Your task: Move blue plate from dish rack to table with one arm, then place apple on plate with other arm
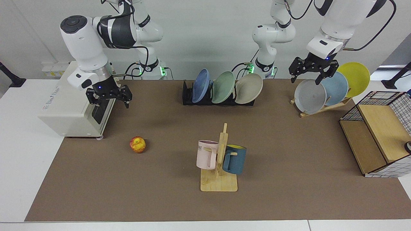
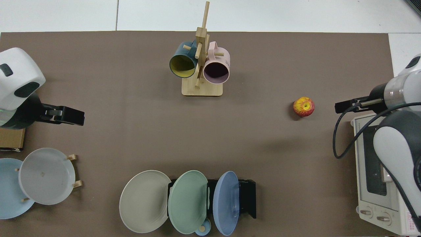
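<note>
Periwinkle-blue matte round plate (image 1: 200, 85) upright in black slotted rack (image 1: 189, 96), rear-edge centre.
Prob stiff, light, slick: pinch top rim. Left gripper (image 1: 310, 73) & right gripper (image 1: 109, 98) both spread, empty.

the blue plate (image 1: 201, 85) leans in the dish rack (image 1: 189, 96); the apple (image 1: 137, 144) lies on the tabletop (image 1: 289, 154). left gripper (image 1: 311, 75) hovers open beside a grey plate (image 1: 310, 96); right gripper (image 1: 109, 100) open beside a toaster oven (image 1: 69, 102).

The blue plate (image 1: 201, 85) stands on edge, leaning, in the end slot of the low black dish rack (image 1: 188, 96) at the far side of the brown table (image 1: 289, 154). The red-and-yellow apple (image 1: 137, 144) sits alone on the table, well apart from the rack.
</note>
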You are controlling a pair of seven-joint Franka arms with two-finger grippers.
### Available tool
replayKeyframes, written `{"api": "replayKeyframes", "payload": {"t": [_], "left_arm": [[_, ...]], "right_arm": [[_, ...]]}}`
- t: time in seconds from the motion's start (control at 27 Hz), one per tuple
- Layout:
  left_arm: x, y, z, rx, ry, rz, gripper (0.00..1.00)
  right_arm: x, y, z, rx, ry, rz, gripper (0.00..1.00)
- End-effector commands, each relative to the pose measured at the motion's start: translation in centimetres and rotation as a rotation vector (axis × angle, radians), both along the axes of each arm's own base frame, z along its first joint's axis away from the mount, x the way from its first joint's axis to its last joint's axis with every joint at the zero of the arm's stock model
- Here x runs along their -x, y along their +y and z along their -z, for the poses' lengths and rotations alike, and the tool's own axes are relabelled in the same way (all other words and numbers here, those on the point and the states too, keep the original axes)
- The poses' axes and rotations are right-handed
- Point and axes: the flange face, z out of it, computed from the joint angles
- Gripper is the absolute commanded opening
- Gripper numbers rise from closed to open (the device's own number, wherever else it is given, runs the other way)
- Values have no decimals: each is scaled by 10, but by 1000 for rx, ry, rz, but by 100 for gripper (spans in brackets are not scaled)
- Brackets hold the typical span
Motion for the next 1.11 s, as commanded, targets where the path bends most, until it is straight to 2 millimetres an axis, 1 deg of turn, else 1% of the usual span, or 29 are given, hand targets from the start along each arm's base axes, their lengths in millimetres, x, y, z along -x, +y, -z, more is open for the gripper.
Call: {"api": "replayKeyframes", "payload": {"t": [0.0,0.07,0.11,0.15,0.44,0.59,0.74,0.81,0.85,0.89,1.0,1.04,1.07], "left_arm": [[7,-10,-2,20,-4,16,100],[9,-14,0,20,2,19,100],[11,-21,3,22,11,30,100],[16,-33,3,27,11,51,100],[34,-89,18,85,36,132,100],[45,-132,35,81,41,110,100],[57,-173,57,82,22,116,100],[67,-194,72,78,39,124,100],[72,-202,76,85,36,126,100],[74,-204,81,103,45,122,100],[85,-213,84,152,60,118,100],[87,-217,89,160,65,116,100],[92,-226,96,160,70,127,100]], "right_arm": [[2,-5,-3,15,-7,-23,100],[2,-5,-3,15,-7,-23,100],[2,-5,-3,15,-7,-23,100],[2,-5,-3,15,-7,-23,100],[2,-5,-3,15,-7,-23,100],[1,-5,-4,15,-16,-23,100],[1,-5,-4,16,-16,-29,100],[1,-5,-4,16,-16,-29,100],[1,-5,-4,16,-16,-31,100],[1,-5,-4,16,-16,-32,100],[1,-6,-4,16,-16,-36,100],[1,-5,-3,16,-14,-37,100],[1,-5,-4,16,-16,-37,100]]}}
